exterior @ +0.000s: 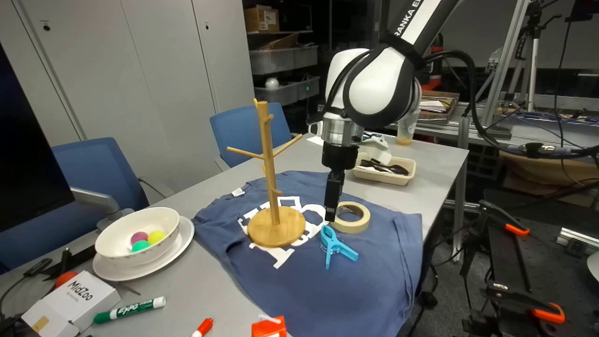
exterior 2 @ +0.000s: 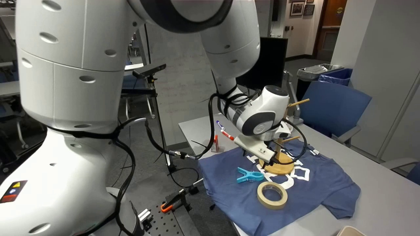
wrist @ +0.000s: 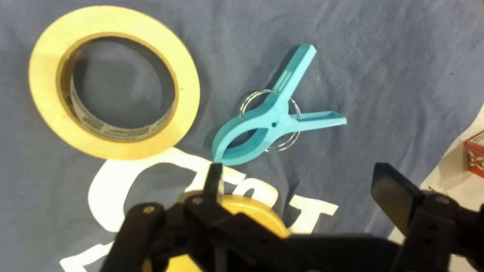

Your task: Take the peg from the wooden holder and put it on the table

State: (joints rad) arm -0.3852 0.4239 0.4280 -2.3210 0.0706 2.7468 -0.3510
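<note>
Pincer [wrist: 298, 181]: jaws parted wide, nothing gripped. Teal spring clamp [wrist: 280, 115]: laid on the blue T-shirt [exterior: 309, 281] over the counter [exterior: 428, 182], near but apart from the wooden mug tree [exterior: 278, 234]. Placing being judged done, the pincer is best raised straight, the tree's branches being avoided. Legible: "FRANKA E", cut off, on the robot arm [exterior: 374, 89]; "MidZoo" on a white box [exterior: 89, 306]; "EXPO" on a green marker [exterior: 128, 311].
</note>
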